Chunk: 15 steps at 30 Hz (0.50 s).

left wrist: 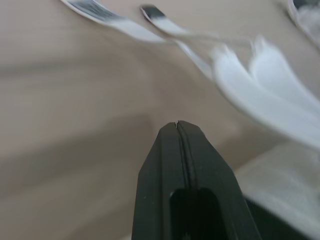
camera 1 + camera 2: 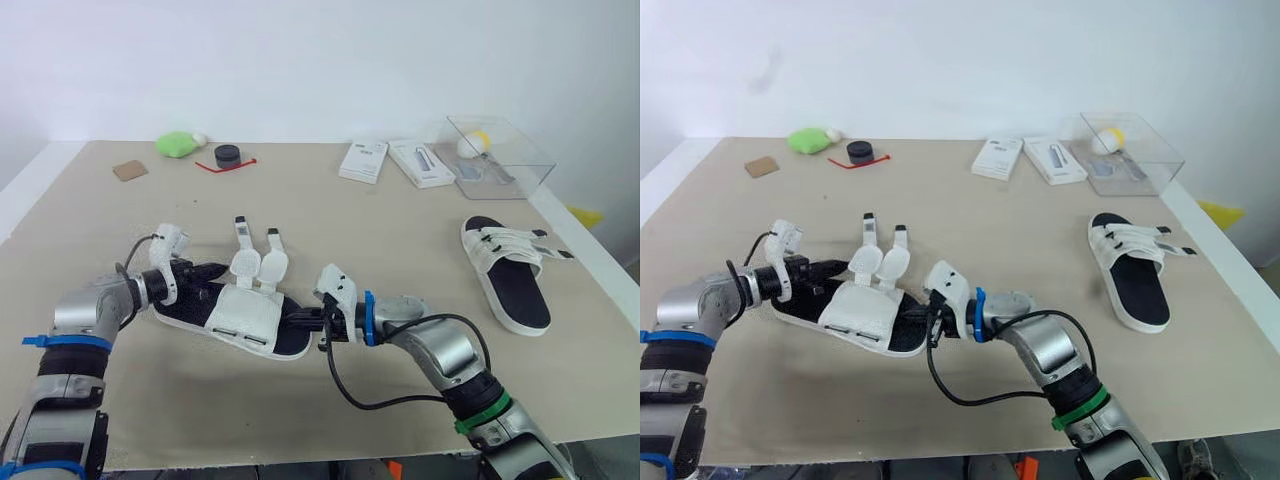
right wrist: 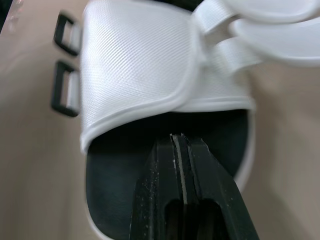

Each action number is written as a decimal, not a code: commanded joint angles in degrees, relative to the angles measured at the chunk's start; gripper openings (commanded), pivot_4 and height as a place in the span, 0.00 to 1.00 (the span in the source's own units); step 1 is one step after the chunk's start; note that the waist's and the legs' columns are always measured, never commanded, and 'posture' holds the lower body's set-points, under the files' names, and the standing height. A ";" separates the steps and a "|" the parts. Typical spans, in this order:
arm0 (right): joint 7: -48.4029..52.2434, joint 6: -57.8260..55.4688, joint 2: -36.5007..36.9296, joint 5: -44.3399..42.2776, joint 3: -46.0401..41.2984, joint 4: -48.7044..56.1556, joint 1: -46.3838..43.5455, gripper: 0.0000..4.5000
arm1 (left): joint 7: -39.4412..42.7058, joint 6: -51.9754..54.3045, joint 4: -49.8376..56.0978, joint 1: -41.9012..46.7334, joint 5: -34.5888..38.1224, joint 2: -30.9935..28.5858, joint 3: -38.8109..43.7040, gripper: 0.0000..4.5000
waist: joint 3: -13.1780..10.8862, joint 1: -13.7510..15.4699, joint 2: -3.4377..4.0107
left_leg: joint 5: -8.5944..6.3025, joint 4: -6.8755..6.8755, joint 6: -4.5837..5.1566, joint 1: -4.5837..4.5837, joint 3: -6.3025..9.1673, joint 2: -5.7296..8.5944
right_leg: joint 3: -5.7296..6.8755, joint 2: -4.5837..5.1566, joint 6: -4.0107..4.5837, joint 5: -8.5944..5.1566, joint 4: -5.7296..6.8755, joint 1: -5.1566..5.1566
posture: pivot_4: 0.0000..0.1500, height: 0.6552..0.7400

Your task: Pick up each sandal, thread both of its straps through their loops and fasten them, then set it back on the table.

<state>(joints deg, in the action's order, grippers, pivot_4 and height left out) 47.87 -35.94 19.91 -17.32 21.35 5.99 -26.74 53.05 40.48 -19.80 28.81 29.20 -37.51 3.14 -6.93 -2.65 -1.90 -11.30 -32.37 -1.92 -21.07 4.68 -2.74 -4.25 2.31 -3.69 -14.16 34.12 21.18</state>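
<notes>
A white sandal (image 2: pixel 240 318) with a black footbed lies on the table at the near left. Its two straps (image 2: pixel 243 232) are unthreaded and spread toward the far side, and its two black loops (image 3: pixel 64 95) sit empty on the upper's edge. My left gripper (image 2: pixel 205 272) is shut with nothing between its fingers, at the sandal's left end. At the sandal's right end my right gripper (image 2: pixel 300 322) is also shut, its tips (image 3: pixel 179 137) over the black footbed just short of the upper. A second sandal (image 2: pixel 505 272) lies at the right with its straps across it.
Along the far edge lie a clear plastic box (image 2: pixel 497 155), two white packages (image 2: pixel 364 160) (image 2: pixel 421 163), a black round thing with a red cord (image 2: pixel 228 155), a green object (image 2: pixel 177 144) and a brown square (image 2: pixel 130 170). The table's right edge (image 2: pixel 600 270) runs close to the second sandal.
</notes>
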 commanded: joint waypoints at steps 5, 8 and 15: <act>-0.79 -0.37 0.09 -0.19 -2.61 1.85 -1.66 0.00 | 3.82 4.88 6.06 -3.88 0.53 -3.04 -0.14 0.00 | 0.00 0.01 0.00 | -0.03 0.04 0.03 -0.01 -0.01 0.00 | 0.00 0.00 0.01 -0.03 0.00 0.03 | 1.00 1.00; -0.71 -0.32 0.09 0.18 -2.24 1.49 -1.51 0.00 | 3.62 6.19 7.69 -4.87 0.84 -3.69 0.64 0.00 | 0.00 0.01 0.00 | -0.05 0.05 0.05 -0.01 -0.01 0.00 | 0.00 0.00 0.02 -0.08 0.00 0.03 | 1.00 1.00; 4.51 -5.32 2.77 -5.07 -2.09 7.19 0.79 0.00 | 1.47 5.77 6.21 -4.38 -0.26 -3.46 1.93 0.00 | -0.01 0.04 0.02 | -0.06 0.06 0.05 -0.01 0.00 0.00 | 0.00 0.00 0.02 -0.09 0.00 0.04 | 1.00 1.00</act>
<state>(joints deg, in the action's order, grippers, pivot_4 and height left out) 49.99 -40.09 21.13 -20.30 19.82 9.15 -26.42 55.31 46.16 -12.94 24.57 29.77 -40.58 3.97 -6.94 -2.61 -1.88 -11.36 -32.31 -1.87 -21.08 4.68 -2.74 -4.25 2.31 -3.67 -14.25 34.12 21.22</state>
